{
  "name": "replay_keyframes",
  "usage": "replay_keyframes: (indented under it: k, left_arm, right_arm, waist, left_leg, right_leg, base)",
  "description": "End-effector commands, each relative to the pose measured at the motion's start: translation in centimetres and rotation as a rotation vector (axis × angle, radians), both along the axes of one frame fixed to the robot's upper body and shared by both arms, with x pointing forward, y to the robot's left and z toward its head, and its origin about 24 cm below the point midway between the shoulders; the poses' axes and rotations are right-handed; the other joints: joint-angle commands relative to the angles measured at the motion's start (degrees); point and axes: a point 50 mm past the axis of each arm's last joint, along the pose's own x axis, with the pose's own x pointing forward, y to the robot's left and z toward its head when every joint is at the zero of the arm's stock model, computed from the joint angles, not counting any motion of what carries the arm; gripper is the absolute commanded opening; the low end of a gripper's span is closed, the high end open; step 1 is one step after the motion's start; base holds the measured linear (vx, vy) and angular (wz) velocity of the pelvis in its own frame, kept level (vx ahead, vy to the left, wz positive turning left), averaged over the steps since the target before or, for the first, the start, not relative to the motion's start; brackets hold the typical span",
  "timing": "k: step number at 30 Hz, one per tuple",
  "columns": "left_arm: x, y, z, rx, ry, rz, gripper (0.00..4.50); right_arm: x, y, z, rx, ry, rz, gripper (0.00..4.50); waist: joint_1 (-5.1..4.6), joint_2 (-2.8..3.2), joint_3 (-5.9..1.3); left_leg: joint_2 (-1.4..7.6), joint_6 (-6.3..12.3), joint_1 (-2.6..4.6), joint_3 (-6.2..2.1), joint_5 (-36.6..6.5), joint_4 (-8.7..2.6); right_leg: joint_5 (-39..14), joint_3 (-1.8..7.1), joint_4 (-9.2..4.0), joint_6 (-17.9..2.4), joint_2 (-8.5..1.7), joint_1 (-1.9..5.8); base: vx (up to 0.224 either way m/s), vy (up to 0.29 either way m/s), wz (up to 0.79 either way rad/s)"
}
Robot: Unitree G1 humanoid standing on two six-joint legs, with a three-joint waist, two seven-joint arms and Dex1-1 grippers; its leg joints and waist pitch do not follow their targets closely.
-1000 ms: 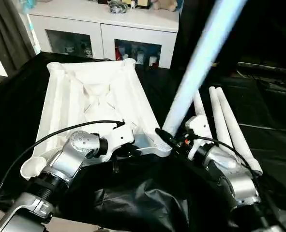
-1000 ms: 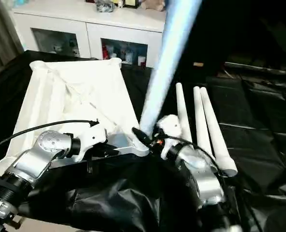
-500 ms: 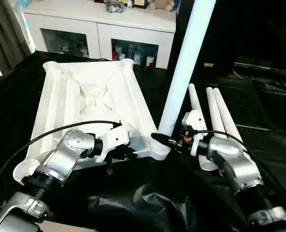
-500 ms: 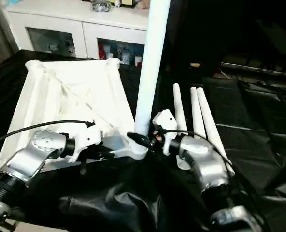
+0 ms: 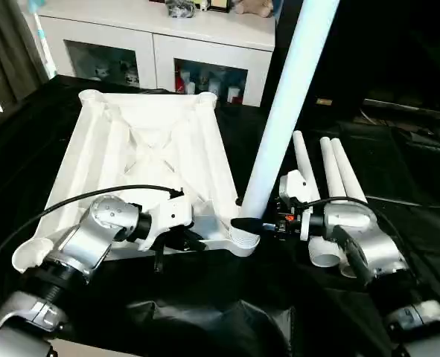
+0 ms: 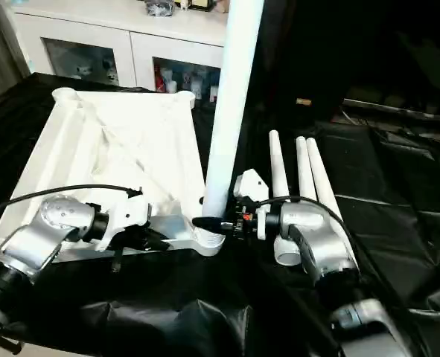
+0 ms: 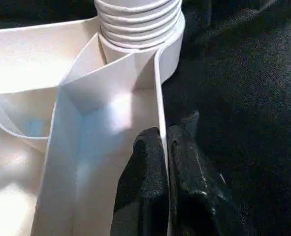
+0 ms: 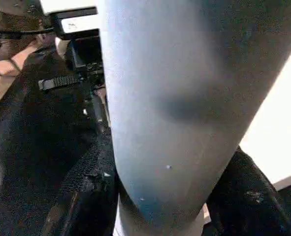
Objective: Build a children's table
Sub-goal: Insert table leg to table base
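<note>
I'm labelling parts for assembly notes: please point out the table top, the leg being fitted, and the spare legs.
table top (image 5: pixel 141 160), left eye view, ribbed underside.
leg being fitted (image 5: pixel 283 111), left eye view, mid-shaft.
spare legs (image 6: pixel 309 182), right eye view, middle leg's shaft.

upright leg (image 5: pixel 283 111) blocks corner, spare legs (image 5: pixel 331 175) beside

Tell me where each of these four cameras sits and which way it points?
Left eye view: on the head, looking forward and down at the upturned top, the upright leg and both silver forearms.
Right eye view: beside it, same scene; three spare legs lie at the right.
Left wrist view: on the left wrist, looking along its fingers, pinched on the top's rim.
Right wrist view: on the right wrist, close on the leg between its fingers.
Shared: both wrist views show the leg's corner socket region.
</note>
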Motion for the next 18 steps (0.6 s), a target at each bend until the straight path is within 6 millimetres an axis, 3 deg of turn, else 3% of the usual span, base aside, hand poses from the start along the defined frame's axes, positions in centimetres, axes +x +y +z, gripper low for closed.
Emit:
replay_keyframes:
  k: [1,5,8,14,18]
  left_arm:
    - [0.1,0.1,1.3,0.031,-0.006,-0.089,0.00]
    - [0.2,0.1,1.4,0.027,-0.009,-0.081,0.00]
    - [0.4,0.0,1.6,0.013,-0.024,-0.058,0.00]
    - [1.1,-0.4,1.8,-0.011,-0.040,0.036,0.00]
    - [1.8,-0.7,1.7,0.001,-0.056,0.143,0.00]
  right_arm:
    - [-2.0,-3.0,-5.1,-0.232,0.209,-0.033,1.87]
    - [-1.9,-3.1,-5.1,-0.230,0.207,-0.032,1.87]
    - [-1.6,-3.1,-5.2,-0.221,0.201,-0.066,1.87]
    - [-0.3,-2.6,-5.5,-0.191,0.172,-0.271,1.87]
    - [0.6,-1.5,-6.1,-0.170,0.162,-0.463,1.87]
  waist:
    - [0.02,1.10,-2.08]
    - [0.05,1.02,-2.09]
    - [0.03,0.94,-1.97]
    - [-0.19,1.03,-1.72]
    - [-0.92,1.20,-1.38]
  left_leg:
    - [3.20,0.47,0.48,-0.98,-13.77,-4.60]
    - [3.22,0.22,0.53,-1.00,-13.73,-4.67]
    - [3.19,0.06,0.55,-0.98,-14.69,-4.72]
    - [3.29,-1.18,0.76,-1.17,-17.84,-5.02]
    - [3.25,-2.79,0.49,-1.84,-21.19,-5.44]
  right_leg:
    - [-8.53,2.94,-4.66,-12.75,-5.15,1.88]
    - [-6.94,2.89,-4.50,-13.07,-5.06,1.92]
    - [-8.55,2.92,-4.71,-13.00,-5.14,1.85]
    - [-14.62,3.05,-5.14,-11.93,-5.28,1.41]
    - [-22.91,2.86,-5.87,-9.38,-5.54,1.29]
  base:
    - [0.000,0.000,0.00]
    - [0.000,0.000,0.00]
    - [0.000,0.000,0.00]
    - [0.000,0.000,0.00]
    - [0.000,0.000,0.00]
